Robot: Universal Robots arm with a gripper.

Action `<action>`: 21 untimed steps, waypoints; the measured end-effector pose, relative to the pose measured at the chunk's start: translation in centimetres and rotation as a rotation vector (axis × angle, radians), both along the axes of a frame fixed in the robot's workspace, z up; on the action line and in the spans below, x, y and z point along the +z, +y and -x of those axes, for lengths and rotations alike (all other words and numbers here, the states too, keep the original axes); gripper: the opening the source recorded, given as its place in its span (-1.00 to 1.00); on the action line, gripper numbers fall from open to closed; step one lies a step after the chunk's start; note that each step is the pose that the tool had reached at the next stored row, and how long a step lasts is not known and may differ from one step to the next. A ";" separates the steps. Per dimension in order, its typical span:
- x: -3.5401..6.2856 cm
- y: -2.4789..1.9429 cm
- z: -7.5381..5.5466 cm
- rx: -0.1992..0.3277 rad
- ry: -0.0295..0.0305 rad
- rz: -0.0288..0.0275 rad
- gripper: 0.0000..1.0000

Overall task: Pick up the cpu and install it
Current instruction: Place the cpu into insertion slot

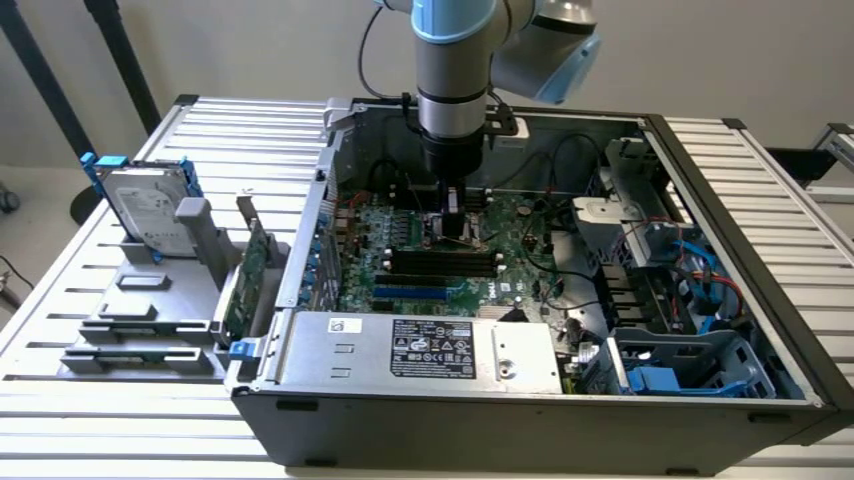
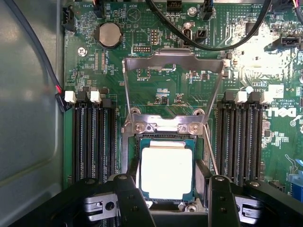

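Observation:
The cpu (image 2: 166, 172), a small square chip with a pale metal lid, lies flat in the motherboard socket (image 2: 130, 156). The socket's metal load frame (image 2: 173, 61) is swung up and open behind it. My gripper (image 2: 173, 183) hovers right over the chip, its two black fingers (image 2: 129, 194) closed against the chip's two sides. The gripper holds the cpu between its fingers. In the exterior view the gripper (image 1: 455, 222) reaches straight down into the open computer case (image 1: 534, 420), low over the green motherboard (image 1: 521, 270).
Black memory slots (image 2: 92, 137) flank the socket on both sides, and black cables (image 2: 208, 38) loop above the load frame. The power supply (image 1: 420, 350) fills the case's front left. Outside the case on the exterior view's left, a hard drive with blue rails (image 1: 140, 215) stands in a grey holder (image 1: 147, 330).

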State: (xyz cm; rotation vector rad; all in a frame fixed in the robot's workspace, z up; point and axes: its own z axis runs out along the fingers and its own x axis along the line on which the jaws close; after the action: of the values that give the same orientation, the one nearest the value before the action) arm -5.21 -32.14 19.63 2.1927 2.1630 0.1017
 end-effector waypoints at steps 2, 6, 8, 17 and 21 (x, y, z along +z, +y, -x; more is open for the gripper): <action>-0.01 0.01 0.0 0.000 0.0002 0.0005 0.09; -0.05 0.02 0.0 0.000 0.0003 0.0006 0.09; -0.06 0.03 0.0 0.000 0.0003 0.0005 0.09; -0.09 0.04 0.0 0.000 -0.0001 -0.0001 0.25; -0.06 0.04 0.0 0.000 0.0002 0.0003 0.25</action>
State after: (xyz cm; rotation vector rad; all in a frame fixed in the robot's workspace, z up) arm -5.22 -32.11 19.57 2.1925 2.1630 0.1012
